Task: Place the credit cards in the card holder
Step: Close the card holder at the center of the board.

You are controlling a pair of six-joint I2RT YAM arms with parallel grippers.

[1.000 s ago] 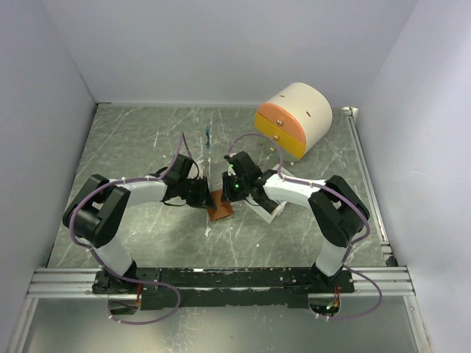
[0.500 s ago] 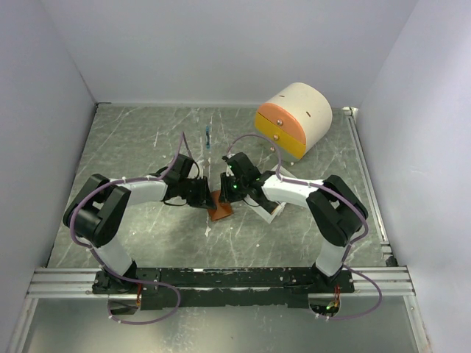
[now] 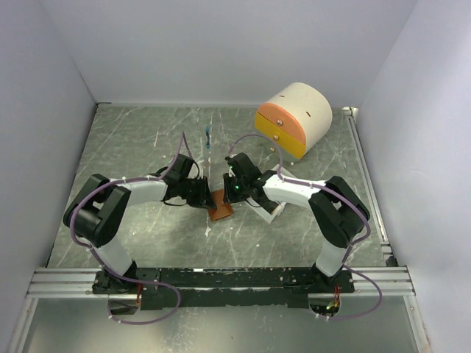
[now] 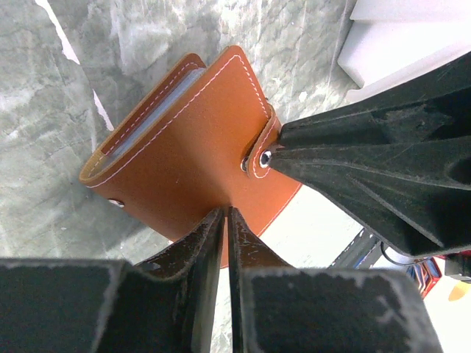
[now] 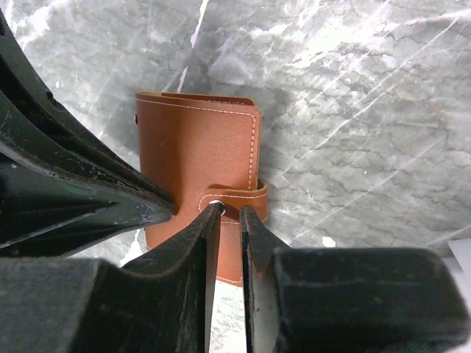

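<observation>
Fingers (image 4: 195, 246) of the left gripper (image 4: 225, 215) are pressing almost together on the near edge of the card holder (image 4: 188, 140). A strip of brown leather is showing in the slit between them, so they are gripping it. The holder is lying folded shut on the grey marbled table (image 5: 353, 110), roughly midway between the two arms, with its strap (image 5: 254, 197) wrapping round the open side to the snap stud (image 4: 263, 156). From the other side the right gripper (image 5: 226, 213) is pointing its tips right at that strap, its jaws standing only a narrow slit apart. Whether they are actually pinching the strap or just touching it, I cannot tell. A pale bluish sliver (image 4: 157, 101) is peeking out between the covers, too thin to say whether it is a card or pocket lining. From above, both grippers are hiding parts of the holder. A white tray (image 4: 412, 37) is sitting just beside it, mostly covered by the right arm.
</observation>
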